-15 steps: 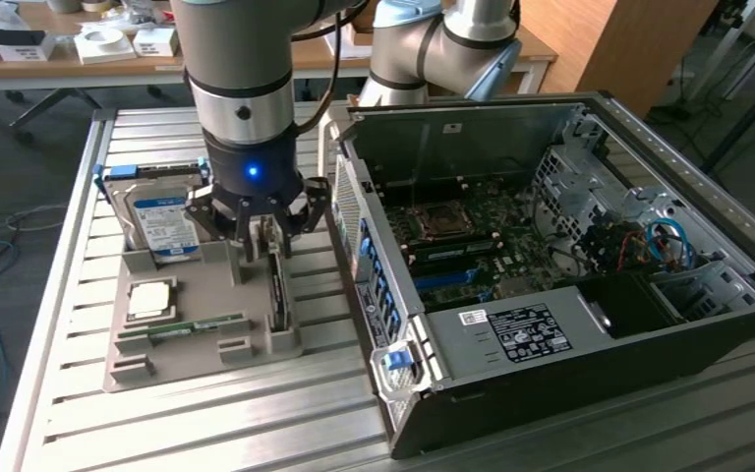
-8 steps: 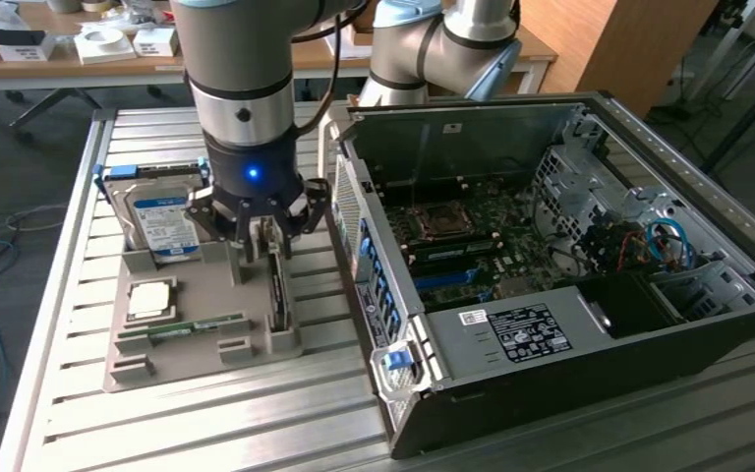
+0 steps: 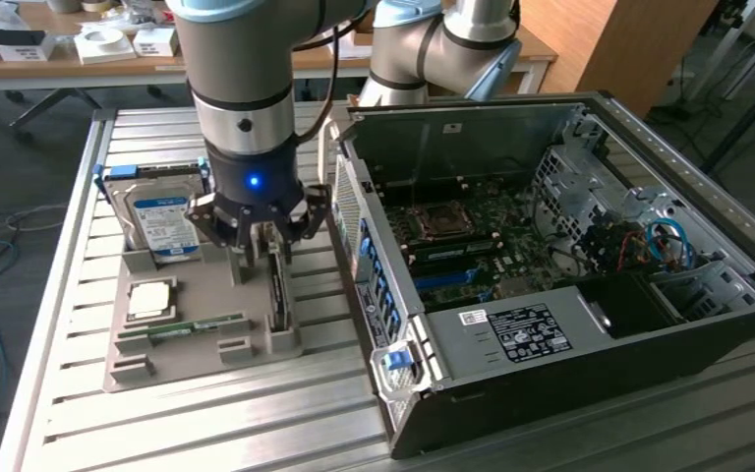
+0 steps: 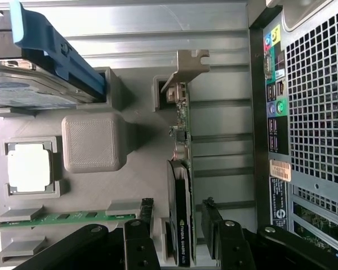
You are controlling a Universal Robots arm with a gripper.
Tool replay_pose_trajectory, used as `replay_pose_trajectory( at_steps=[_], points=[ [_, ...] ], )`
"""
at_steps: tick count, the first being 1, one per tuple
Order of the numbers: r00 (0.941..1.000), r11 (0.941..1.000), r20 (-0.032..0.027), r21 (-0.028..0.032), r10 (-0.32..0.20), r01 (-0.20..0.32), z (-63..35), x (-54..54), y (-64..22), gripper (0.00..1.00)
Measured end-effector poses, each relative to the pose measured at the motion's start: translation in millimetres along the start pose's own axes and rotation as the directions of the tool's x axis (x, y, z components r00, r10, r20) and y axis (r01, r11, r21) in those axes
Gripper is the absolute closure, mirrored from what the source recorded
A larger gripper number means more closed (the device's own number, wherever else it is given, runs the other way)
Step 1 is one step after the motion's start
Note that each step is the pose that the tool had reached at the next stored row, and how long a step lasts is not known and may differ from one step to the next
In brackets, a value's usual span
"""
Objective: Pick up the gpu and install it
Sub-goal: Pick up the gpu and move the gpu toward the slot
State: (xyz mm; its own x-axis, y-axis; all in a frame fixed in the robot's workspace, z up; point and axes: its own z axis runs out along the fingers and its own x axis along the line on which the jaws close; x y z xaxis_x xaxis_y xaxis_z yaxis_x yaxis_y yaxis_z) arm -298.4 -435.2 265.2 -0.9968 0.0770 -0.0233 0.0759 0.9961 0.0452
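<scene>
The gpu (image 3: 276,291) stands on edge in a slot of the grey holder tray (image 3: 207,360), a thin green board with a black cooler and a silver end bracket. In the wrist view the gpu (image 4: 181,185) runs between my two black fingers (image 4: 217,233). My gripper (image 3: 262,248) hangs right over the card, open, with one finger on each side and a small gap to each face. Nothing is held. In the wrist view the gripper (image 4: 177,207) straddles the cooler end of the card.
On the same tray sit a hard drive (image 3: 161,211) with a blue label, a CPU (image 3: 150,298) and a RAM stick (image 3: 194,326). The open computer case (image 3: 549,246) lies close by on the exterior view's right, its rear panel (image 4: 310,112) near the card.
</scene>
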Motion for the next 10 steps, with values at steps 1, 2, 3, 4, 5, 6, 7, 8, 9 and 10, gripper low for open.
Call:
replay_pose_trajectory(
  at_steps=[1,2,3,4,5,6,7,8,9,10],
  points=[
    [1.0000,1.0000,-0.0002,0.0002,0.000,0.000,0.1,0.0,0.0,0.53],
    [1.0000,1.0000,-0.0002,0.0002,0.000,0.000,0.0,0.0,0.0,0.53],
    [1.0000,1.0000,-0.0003,0.0003,0.000,0.000,0.0,0.0,0.0,0.53],
    [1.0000,1.0000,-0.0002,0.0002,0.000,0.000,0.1,-0.1,0.0,0.53],
    [1.0000,1.0000,0.0000,-0.0001,0.000,0.000,0.3,-0.8,0.1,0.53],
    [1.0000,1.0000,-0.0002,0.0001,0.000,0.000,0.2,-1.8,0.1,0.53],
    [1.0000,1.0000,-0.0003,0.0001,0.000,0.000,0.2,-2.7,0.1,0.53],
    [1.0000,1.0000,-0.0004,0.0001,0.000,0.000,0.3,-3.6,0.2,0.53],
    [1.0000,1.0000,-0.0003,0.0000,0.000,0.000,0.3,-3.9,0.2,0.53],
    [1.0000,1.0000,-0.0004,0.0000,0.000,0.000,0.3,-3.9,0.2,0.53]
  ],
)
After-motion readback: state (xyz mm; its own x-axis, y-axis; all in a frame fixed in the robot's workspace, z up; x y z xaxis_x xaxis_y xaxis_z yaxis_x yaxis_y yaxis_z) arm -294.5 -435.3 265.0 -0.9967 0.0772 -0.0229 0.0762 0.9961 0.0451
